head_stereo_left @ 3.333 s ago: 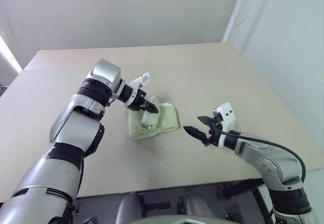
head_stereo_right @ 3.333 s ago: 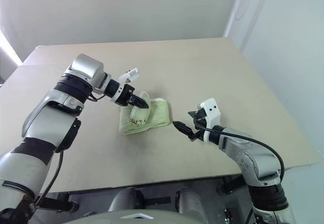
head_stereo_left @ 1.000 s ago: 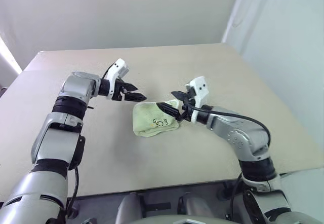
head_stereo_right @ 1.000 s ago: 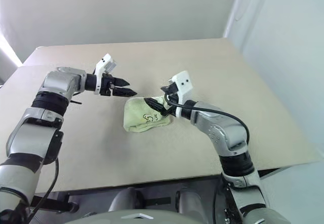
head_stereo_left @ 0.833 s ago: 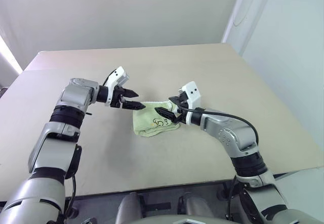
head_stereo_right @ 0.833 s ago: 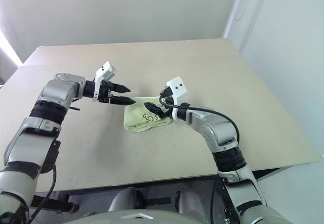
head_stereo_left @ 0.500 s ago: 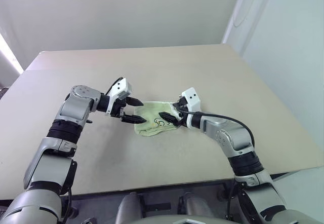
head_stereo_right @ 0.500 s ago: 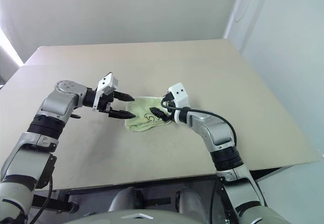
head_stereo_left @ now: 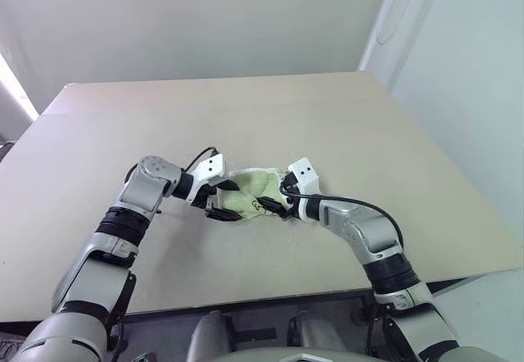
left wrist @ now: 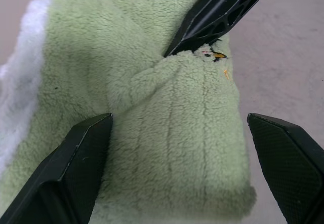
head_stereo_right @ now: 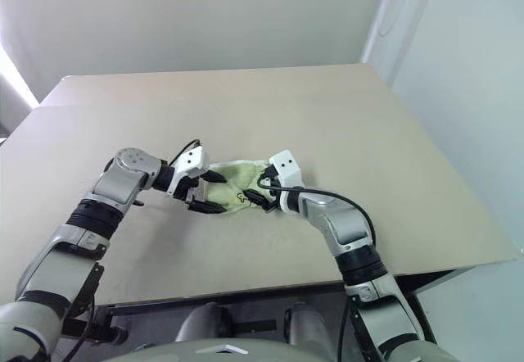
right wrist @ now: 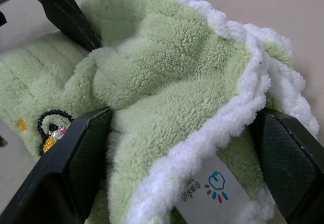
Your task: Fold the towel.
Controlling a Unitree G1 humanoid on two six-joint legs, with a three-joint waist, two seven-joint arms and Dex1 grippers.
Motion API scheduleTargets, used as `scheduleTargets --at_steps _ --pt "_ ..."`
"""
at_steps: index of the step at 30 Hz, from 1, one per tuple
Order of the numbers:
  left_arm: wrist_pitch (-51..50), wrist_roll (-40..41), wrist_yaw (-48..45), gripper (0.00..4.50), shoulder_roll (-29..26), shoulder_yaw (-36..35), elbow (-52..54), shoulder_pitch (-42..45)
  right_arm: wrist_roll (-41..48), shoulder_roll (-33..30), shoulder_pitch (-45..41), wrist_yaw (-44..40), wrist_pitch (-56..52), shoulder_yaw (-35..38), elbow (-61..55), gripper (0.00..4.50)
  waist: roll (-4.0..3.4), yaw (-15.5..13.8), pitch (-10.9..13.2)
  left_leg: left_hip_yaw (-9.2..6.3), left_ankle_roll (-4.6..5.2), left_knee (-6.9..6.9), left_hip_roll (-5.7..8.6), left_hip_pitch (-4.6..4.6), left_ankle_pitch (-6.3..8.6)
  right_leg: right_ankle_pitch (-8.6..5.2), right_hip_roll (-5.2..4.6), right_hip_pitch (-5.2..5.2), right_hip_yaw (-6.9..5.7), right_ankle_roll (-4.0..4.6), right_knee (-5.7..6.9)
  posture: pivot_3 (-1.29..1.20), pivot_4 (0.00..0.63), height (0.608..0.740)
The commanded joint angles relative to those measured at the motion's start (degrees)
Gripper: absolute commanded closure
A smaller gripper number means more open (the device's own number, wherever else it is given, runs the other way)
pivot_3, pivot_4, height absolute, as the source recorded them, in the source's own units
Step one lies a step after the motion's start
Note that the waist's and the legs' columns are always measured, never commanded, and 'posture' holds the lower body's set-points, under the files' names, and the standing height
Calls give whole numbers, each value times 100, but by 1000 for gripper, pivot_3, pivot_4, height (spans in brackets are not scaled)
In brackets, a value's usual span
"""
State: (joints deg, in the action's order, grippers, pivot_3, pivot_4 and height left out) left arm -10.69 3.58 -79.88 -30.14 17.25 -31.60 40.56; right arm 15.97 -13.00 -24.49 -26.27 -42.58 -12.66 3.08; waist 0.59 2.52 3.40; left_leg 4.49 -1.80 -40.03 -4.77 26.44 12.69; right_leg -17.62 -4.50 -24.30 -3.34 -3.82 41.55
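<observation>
The towel [head_stereo_left: 252,201] is a pale lime-green terry cloth with white edging, lying crumpled on the table near its front middle. Dark marks [head_stereo_left: 259,206] show on its top. My left gripper [head_stereo_left: 221,201] is at its left edge, open, with one finger [left wrist: 76,173] on each side of the cloth. My right gripper [head_stereo_left: 273,206] is at its right edge, also open, and a raised white-edged fold [right wrist: 202,72] bulges between its fingers [right wrist: 76,168]. A white printed tag [right wrist: 207,193] lies close to that gripper. The two grippers almost meet over the towel.
The beige table [head_stereo_left: 368,133] stretches wide around the towel. Its front edge [head_stereo_left: 270,296] is close below the arms. A pale wall stands behind and to the right.
Both grippers have come down to the towel, the left opening, shifting a little toward the front and rolling its wrist. The towel now lies more bunched up on the table.
</observation>
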Motion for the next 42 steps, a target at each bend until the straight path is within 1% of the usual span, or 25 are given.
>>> scheduleTargets --at_steps 1,7,12,18,21,23,26,28,30,33,35,39,42 --pt "139 -141 -107 34 -111 64 -55 89 -140 -40 124 -3 37 -23 28 138 0 0 -2 0 0 0 0 -1 0 -1 0 1 0 2 0 0 0 683" --pt "170 -103 -197 34 -107 -36 -107 146 36 -30 92 -80 191 313 -243 138 -1 -3 -2 -1 0 0 0 -2 0 -2 0 0 0 5 0 0 0 683" --pt "28 361 -69 34 43 -551 -204 379 544 29 -67 -158 134 901 -727 138 -2 -4 -1 -1 0 1 0 3 0 -2 -1 -3 0 4 -1 0 0 683" --pt "49 611 -344 34 -150 -839 -257 554 1230 67 -161 -111 -371 1431 -1401 138 -3 10 0 -1 0 4 -1 3 0 -2 1 -5 0 4 -1 0 0 683" --pt "53 618 -257 34 -205 -953 -461 707 1907 295 -278 159 -931 1940 -1617 138 -3 1 0 -2 0 5 -3 3 0 -2 3 -6 -1 4 -1 0 0 683" --pt "146 543 -157 34 -234 -977 -627 789 2704 650 -425 581 -1446 2532 -1707 138 -3 -2 0 -2 0 4 -3 3 0 -1 2 -5 -1 5 -1 0 0 683" --pt "422 404 -127 34 -299 -905 -820 783 4235 1168 -583 1457 -2380 3338 -1731 138 -3 -2 -1 -4 0 4 -4 3 0 2 2 -4 0 2 -1 0 0 683" --pt "502 361 -89 34 -295 -878 -872 775 5087 1442 -573 2150 -2692 3639 -1624 138 -3 -10 0 -2 0 5 -5 4 0 3 1 -4 0 0 -2 0 0 683" --pt "558 328 -57 34 -277 -856 -891 762 5961 1614 -445 2873 -2891 3732 -1477 138 -3 -9 0 -2 0 6 -4 7 0 3 0 -6 0 0 -3 0 0 683" --pt "585 300 -49 34 -254 -848 -874 729 7006 1667 -42 3876 -2994 3477 -1326 138 -3 -3 0 -1 0 8 -4 6 0 2 -1 -4 0 2 -7 0 0 683" --pt "598 285 -52 34 -246 -839 -853 706 7680 1558 223 4493 -2938 3168 -1207 138 -3 3 0 -2 1 9 -4 7 0 1 -1 -3 0 3 -9 0 0 683" --pt "637 261 -43 34 -177 -817 -876 706 8794 1313 683 5480 -2513 2516 -1055 138 -5 7 1 -2 1 10 -4 7 0 0 -1 -3 1 6 -10 0 0 683" --pt "730 208 9 34 -101 -772 -906 715 9491 1127 915 6026 -2074 2008 -1067 138 -5 6 1 -3 1 10 -4 6 0 0 0 -3 1 6 -10 0 0 683"
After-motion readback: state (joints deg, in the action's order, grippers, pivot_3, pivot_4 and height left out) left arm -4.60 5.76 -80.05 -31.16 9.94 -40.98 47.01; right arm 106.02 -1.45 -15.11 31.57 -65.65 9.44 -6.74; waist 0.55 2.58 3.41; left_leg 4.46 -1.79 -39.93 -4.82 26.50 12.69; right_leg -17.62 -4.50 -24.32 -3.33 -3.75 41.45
